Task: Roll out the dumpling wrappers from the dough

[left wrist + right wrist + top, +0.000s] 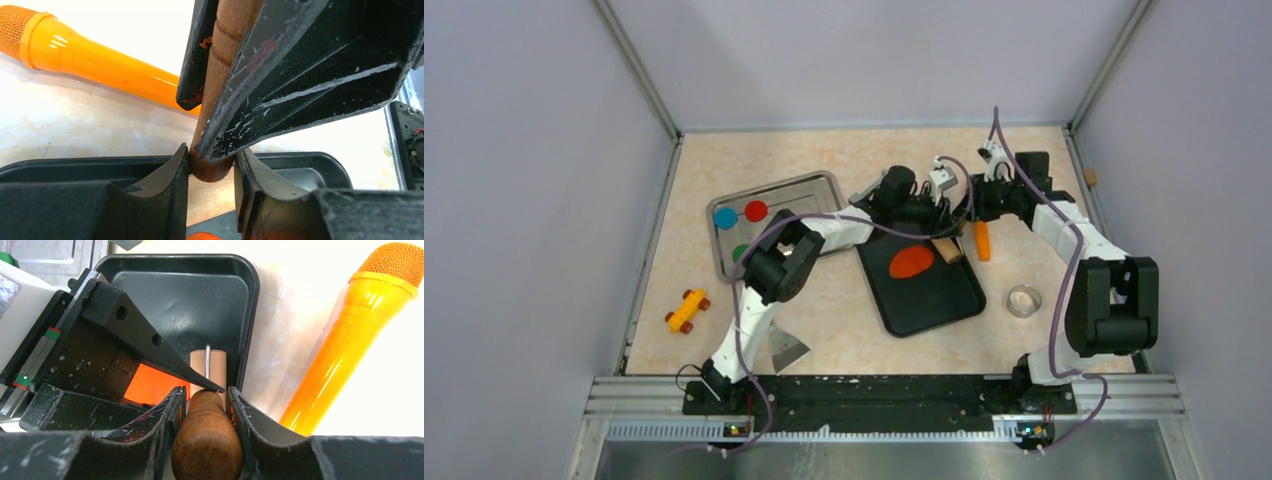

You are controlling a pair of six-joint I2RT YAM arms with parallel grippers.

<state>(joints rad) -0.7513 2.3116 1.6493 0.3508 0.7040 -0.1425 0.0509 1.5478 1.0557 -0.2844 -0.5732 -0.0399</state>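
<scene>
Tabletop (844, 160), left to right: a yellow toy car (687, 309) sits near the left edge. Beyond it, a metal tray (769, 185) carries blue, red and green discs (755, 210). A metal scraper (786, 350) lies near the left arm's base. At centre, a black tray (934, 305) holds the flattened orange dough (911, 262). The rolling pin (946, 250) is at that tray's right rim, just beside the dough. The left fingers (170, 190) are closed on the end of its brown handle. The right fingers (250, 425) are clamped on the same handle. An orange microphone (982, 240) lies just right of the tray, and a metal ring (1024, 301) lies further right.
</scene>
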